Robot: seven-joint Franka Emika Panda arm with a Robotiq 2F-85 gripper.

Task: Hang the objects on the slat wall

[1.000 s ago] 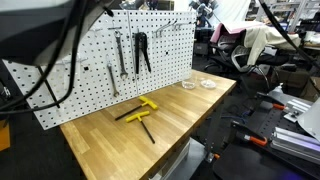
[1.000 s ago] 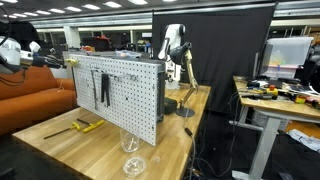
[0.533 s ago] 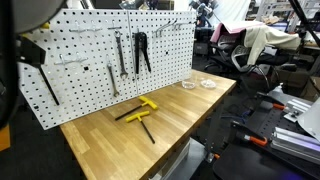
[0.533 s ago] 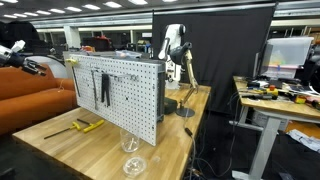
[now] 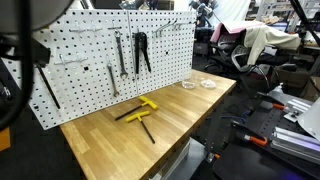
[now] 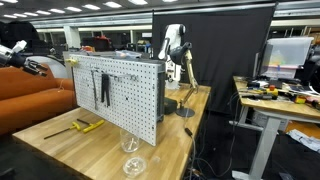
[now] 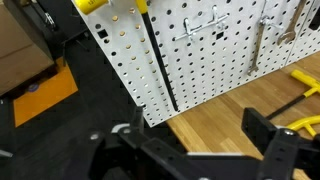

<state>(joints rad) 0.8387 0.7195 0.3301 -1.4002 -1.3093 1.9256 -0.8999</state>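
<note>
Our claw (image 7: 195,140) gapes wide and empty before the slat wall (image 7: 215,75), where one yellow T-handle tool (image 7: 160,62) hangs.

In the wrist view we see both fingers (image 7: 268,135) spread far apart low in the picture with nothing between them, facing the panel's end edge. There the hung tool's black shaft runs down the white holes, its yellow crossbar at the top. A second T-handle tool (image 5: 148,104) and a third T-handle tool (image 5: 145,128) lie flat near the middle of the bench (image 5: 105,150), just in front of the slat wall's foot. They lie close together, and we cannot tell whether they touch. On the panel above them hang black-handled pliers (image 5: 141,50) and grey wrenches (image 5: 119,50).
</note>
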